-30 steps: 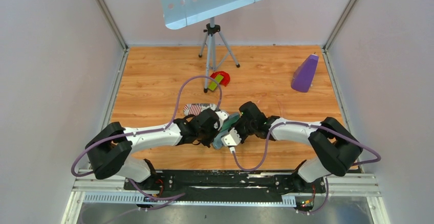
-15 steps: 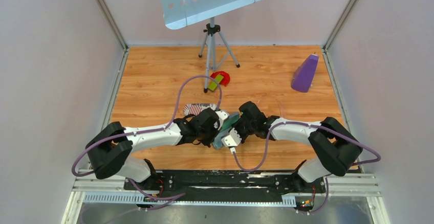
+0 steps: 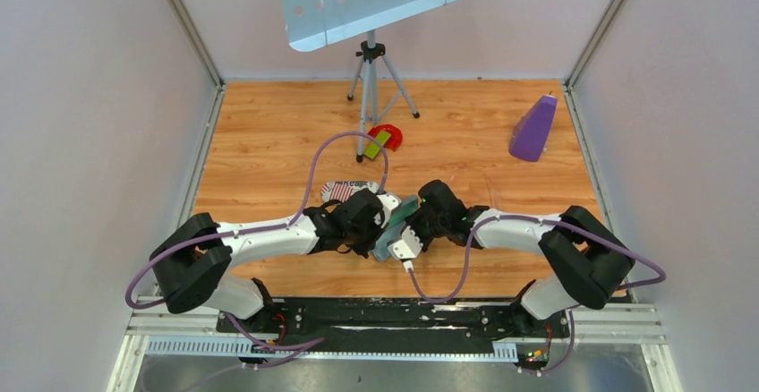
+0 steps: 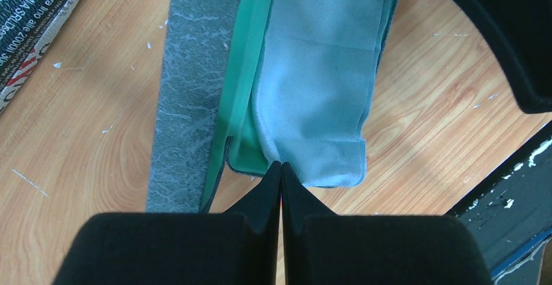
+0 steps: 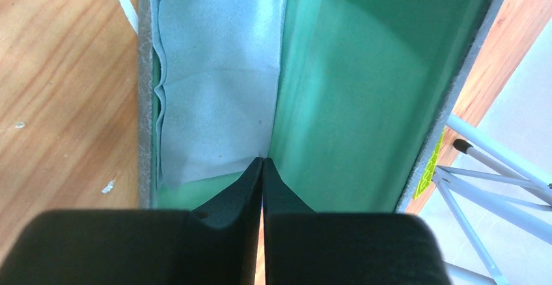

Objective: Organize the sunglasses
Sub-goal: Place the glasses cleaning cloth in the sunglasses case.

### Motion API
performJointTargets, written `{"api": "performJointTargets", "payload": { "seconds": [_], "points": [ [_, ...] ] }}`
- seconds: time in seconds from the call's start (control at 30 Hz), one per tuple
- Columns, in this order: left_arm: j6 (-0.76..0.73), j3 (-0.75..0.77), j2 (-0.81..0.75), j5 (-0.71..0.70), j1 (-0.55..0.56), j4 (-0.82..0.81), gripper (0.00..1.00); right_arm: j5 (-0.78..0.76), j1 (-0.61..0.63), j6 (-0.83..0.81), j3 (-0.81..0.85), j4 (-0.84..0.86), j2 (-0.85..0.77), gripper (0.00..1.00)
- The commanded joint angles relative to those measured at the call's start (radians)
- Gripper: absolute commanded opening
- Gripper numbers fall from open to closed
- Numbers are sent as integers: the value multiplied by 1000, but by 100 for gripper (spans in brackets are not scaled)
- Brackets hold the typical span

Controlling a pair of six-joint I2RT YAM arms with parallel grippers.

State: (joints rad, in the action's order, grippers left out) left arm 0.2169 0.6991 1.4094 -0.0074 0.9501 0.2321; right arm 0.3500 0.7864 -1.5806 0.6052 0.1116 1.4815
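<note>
Left claw (image 4: 281, 168) and right claw (image 5: 262, 162) both closed tight at the cloth (image 4: 319, 70) in the case (image 4: 189, 90); actual pinch unclear. I'd flatten the cloth slowly, steadying the case.

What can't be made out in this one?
Sunglasses: found in no view. In the top view the arms cover the case, and the wrist views crop it.
Right gripper, right wrist: whether its shut jaws pinch the cloth; the tips hide the contact.
Left gripper, left wrist: same.
</note>
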Motion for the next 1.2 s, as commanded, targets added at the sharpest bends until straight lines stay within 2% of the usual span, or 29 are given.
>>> {"api": "performJointTargets", "payload": {
  "seconds": [0.0,0.17,0.73,1.17],
  "points": [
    [-10,0,9,1,-9,-2,0,-36,16,8,-5,-69,-34,4],
    [-8,-3,-11,1,-8,1,0,-47,16,7,-4,-160,-62,1],
    [-4,73,33,34,-8,0,0,-85,-13,74,2,-169,-104,0],
    [50,71,-58,50,1,6,0,-95,-14,149,62,-348,-221,0]
  ]
}}
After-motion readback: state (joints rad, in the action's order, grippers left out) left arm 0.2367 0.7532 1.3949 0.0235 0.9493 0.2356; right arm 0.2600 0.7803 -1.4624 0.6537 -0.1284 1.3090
